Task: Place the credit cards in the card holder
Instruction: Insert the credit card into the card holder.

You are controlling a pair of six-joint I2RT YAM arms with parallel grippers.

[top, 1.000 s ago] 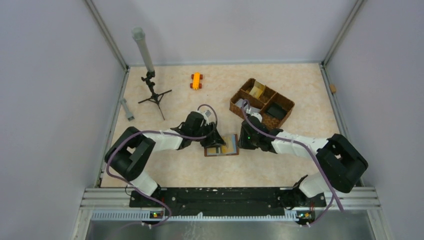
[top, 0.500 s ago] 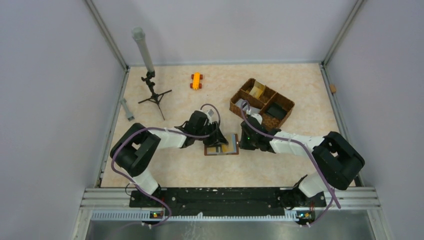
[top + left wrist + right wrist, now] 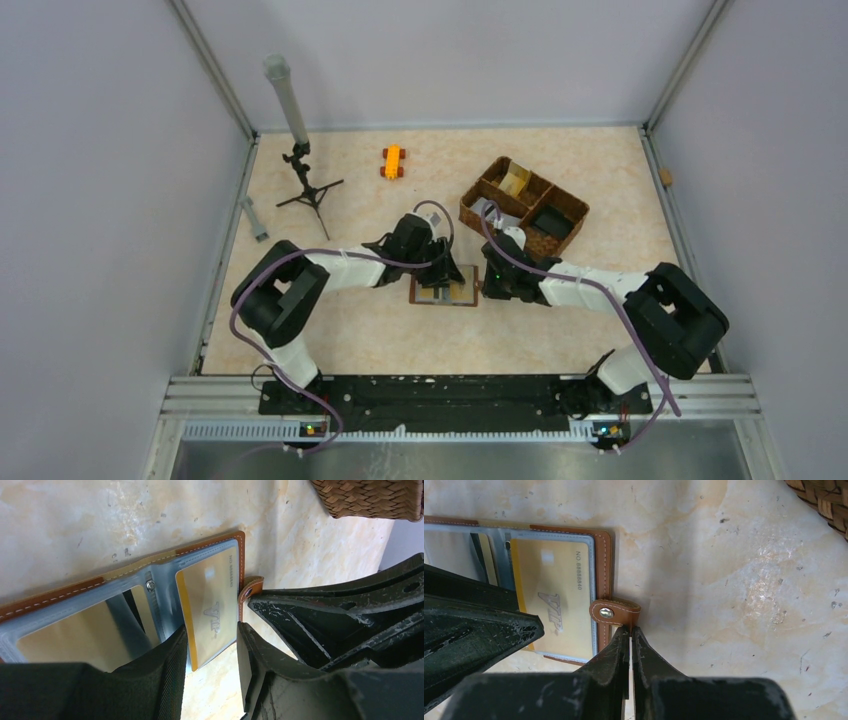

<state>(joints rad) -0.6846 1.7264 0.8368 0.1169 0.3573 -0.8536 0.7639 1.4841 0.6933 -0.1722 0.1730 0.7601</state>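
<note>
Insertion step, judged: gold rectangular credit card (image 3: pixel 210 595) lies part-way in the open brown leather card holder (image 3: pixel 604 555), free end between the parted left fingers (image 3: pixel 170 660) (grasp cannot be told), right fingers (image 3: pixel 616 650) clenched at its snap tab (image 3: pixel 616 612); next, slide card fully home.

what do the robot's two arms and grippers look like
Both the left arm and right arm have white links between bulky black joints, each trailed by a looping purple cable. A small green light shows near the right wrist. The left gripper and right gripper have black tapered fingers, scuffed with pale scratches.
</note>
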